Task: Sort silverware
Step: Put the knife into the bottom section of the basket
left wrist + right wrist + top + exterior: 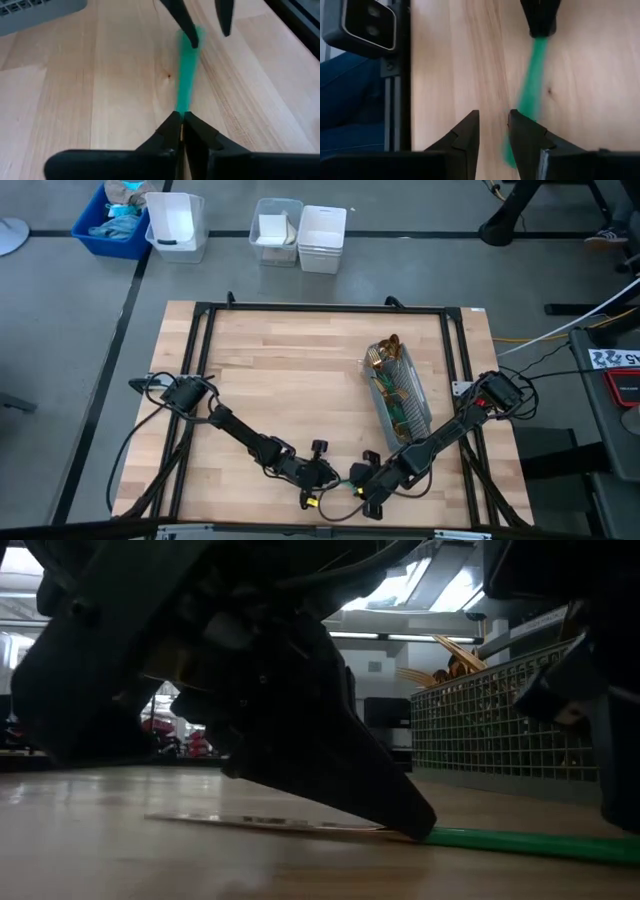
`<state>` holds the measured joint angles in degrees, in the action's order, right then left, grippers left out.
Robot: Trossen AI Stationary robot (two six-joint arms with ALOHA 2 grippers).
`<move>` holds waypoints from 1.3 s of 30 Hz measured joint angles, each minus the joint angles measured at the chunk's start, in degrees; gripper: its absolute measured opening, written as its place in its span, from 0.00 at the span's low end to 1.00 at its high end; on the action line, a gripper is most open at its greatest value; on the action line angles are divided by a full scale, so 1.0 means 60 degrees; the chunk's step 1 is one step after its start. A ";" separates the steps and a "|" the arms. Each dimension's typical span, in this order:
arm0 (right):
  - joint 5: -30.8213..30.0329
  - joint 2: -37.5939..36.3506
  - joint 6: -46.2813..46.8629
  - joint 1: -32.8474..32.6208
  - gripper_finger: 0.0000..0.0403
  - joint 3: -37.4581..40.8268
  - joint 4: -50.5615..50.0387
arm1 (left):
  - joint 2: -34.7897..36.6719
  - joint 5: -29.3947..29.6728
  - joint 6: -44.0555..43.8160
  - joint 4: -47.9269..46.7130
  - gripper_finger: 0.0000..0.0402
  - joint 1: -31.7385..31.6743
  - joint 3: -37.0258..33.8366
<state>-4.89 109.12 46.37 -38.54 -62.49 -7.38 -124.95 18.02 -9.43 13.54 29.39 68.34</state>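
One piece of silverware lies flat on the wooden table near its front edge. It has a slim green handle [188, 75] and a flat shiny head [260, 823]. My left gripper [182, 126] is shut on it where handle and head meet. My right gripper [492, 127] stands open over the handle's free end, which runs under one finger [527, 132] and shows in the gap. More silverware with gold heads [385, 352] stands in the grey mesh caddy [402, 395] at the right. My left gripper pinches the green handle at its head end [183, 106] between its two fingertips. The fingers slant down from the table's left side, roughly in line with the handle. The piece lies flat, head and handle [530, 844] both on the table. My right gripper: I cannot tell whether its finger touches the handle.
The caddy [490, 720] stands close behind and to the right of both grippers. Black frame rails [205, 380] run around the tabletop. A blue bin [112, 225] and white bins [178, 225] [322, 238] sit on the floor beyond the far edge.
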 joint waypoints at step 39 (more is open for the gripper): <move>0.0495 -0.0042 -0.0617 0.0248 0.46 -0.0399 -0.1197 | 0.0004 -0.1779 -0.4182 0.0069 0.01 -0.0171 -0.0018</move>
<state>-1.91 108.87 42.67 -37.06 -64.88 -14.57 -124.92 7.35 -34.52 13.96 28.36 68.23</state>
